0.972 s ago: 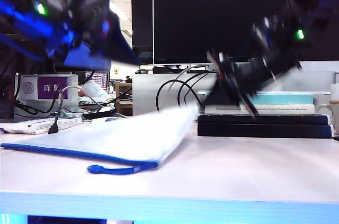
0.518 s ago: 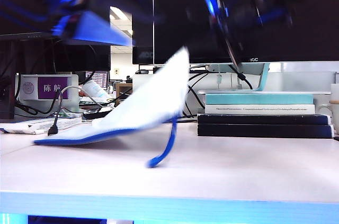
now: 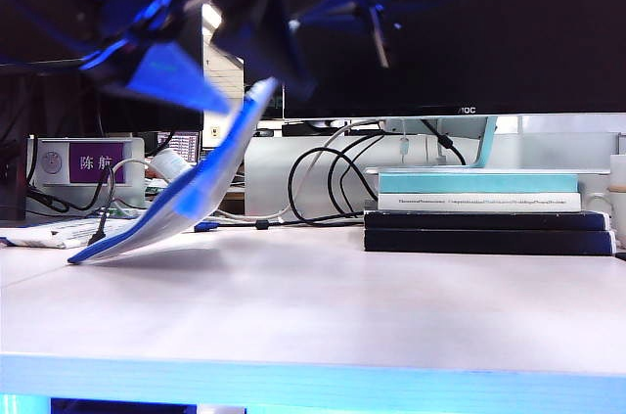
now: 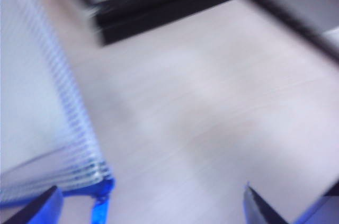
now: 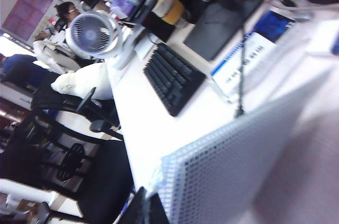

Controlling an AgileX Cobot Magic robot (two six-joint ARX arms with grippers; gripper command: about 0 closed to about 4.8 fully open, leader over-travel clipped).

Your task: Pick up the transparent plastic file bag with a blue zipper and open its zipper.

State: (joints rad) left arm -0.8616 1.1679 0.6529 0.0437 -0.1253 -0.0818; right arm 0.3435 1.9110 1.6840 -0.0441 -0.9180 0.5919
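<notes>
Left of the stacked books point(image 3: 486, 210), the file bag point(image 3: 186, 194) stands tilted steeply, its low corner on the table point(image 3: 323, 306) and its top corner raised. That top corner is pinched in the closed right gripper point(image 5: 147, 209), high above the table. Along the bag's lower edge runs the blue zipper point(image 3: 147, 223). Beside the bag's upper part hangs the left gripper point(image 4: 151, 205), spread wide and empty, blurred in the outside view.
</notes>
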